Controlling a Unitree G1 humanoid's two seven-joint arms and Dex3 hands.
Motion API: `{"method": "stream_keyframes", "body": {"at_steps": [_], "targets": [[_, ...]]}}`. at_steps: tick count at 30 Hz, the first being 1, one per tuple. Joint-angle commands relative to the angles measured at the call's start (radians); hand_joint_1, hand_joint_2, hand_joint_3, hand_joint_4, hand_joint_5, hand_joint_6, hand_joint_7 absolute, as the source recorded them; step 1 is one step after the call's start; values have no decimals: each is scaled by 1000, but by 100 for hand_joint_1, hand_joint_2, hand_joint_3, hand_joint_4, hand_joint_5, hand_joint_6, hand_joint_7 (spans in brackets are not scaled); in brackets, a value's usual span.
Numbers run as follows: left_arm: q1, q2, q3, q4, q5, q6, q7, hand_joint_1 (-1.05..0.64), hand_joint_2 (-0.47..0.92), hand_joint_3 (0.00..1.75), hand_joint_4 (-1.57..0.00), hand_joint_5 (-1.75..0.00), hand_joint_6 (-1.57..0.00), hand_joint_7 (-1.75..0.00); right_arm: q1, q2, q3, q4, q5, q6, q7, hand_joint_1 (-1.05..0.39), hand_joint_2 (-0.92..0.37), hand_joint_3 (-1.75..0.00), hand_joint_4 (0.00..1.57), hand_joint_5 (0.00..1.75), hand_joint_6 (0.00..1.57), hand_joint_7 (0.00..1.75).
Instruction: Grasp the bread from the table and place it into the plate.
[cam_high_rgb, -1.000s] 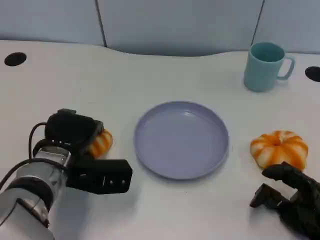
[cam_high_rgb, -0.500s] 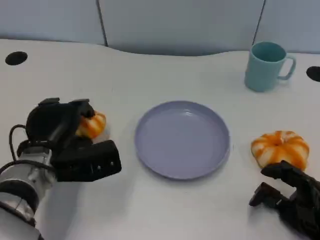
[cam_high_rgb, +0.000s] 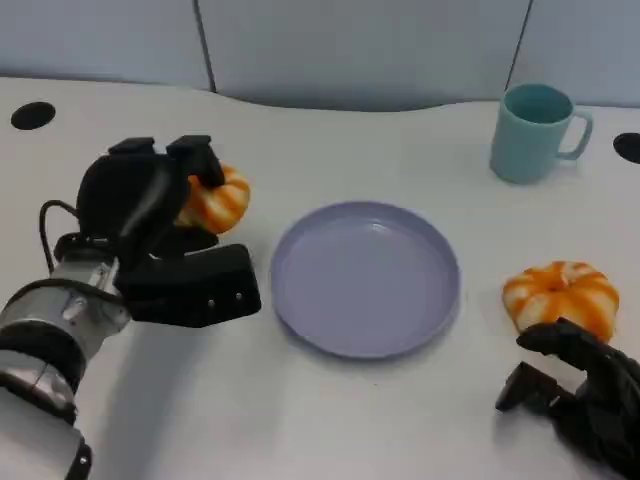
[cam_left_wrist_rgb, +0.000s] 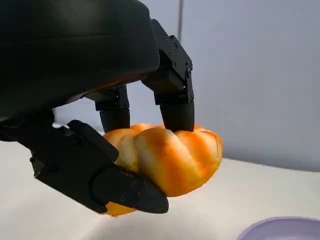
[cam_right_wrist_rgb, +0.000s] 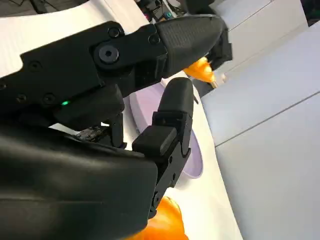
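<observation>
My left hand (cam_high_rgb: 150, 205) grips the orange-striped bread roll (cam_high_rgb: 218, 198) at nine o'clock of the round lavender plate (cam_high_rgb: 365, 278). My right hand (cam_high_rgb: 580, 392) rests empty, fingers loosely apart. The pinch looks shallow; a jolt could drop the roll short.

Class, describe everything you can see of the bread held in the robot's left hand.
The bread is a round bun, ribbed in orange and pale stripes, with a glossy crust. The left hand grips it, fingers pressing on top and another beneath. It looks lifted off the white table, left of the plate, not yet over it.
</observation>
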Motion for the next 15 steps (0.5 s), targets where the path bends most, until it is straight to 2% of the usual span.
{"method": "stream_keyframes", "body": {"at_steps": [1, 2, 3, 5, 7, 10, 15], "targets": [[-22, 2, -9, -8, 16, -19, 28, -13, 61, 60, -85, -175, -71, -158, 14, -10, 4, 20, -15, 21, -17, -46, -92, -12, 65, 138, 72, 87], [-33, -32, -11, -15, 11, -55, 12, -13, 61, 60, -85, -175, -71, -158, 13, -8, 4, 23, -15, 17, -18, -46, -92, -12, 65, 138, 72, 87], [-42, -60, -12, -19, 6, -91, 3, -11, 47, 89, -87, -175, -68, -168, 12, -6, 4, 25, -15, 14, -17, -44, -92, -14, 65, 139, 72, 88], [-51, -93, -12, -21, 3, -136, -1, -8, 34, 114, -89, -175, -67, -173, 11, -4, 4, 27, -15, 11, -17, -44, -92, -16, 65, 139, 72, 88], [-53, -96, -9, -15, 6, -146, 2, -8, 29, 122, -89, -175, -67, -174, 11, -4, 4, 28, -15, 10, -16, -43, -92, -17, 65, 139, 72, 89], [-72, -140, -30, -21, 24, -169, -21, -10, 30, 134, -91, -175, -70, -175, 12, -2, 5, 24, -16, 13, -19, -44, -92, -14, 65, 140, 72, 89], [-87, -190, -60, -15, 35, -219, -55, -11, 32, 137, -96, -175, -75, -175, 14, 1, 9, 20, -19, 17, -25, -42, -92, -14, 66, 140, 72, 89]]}}
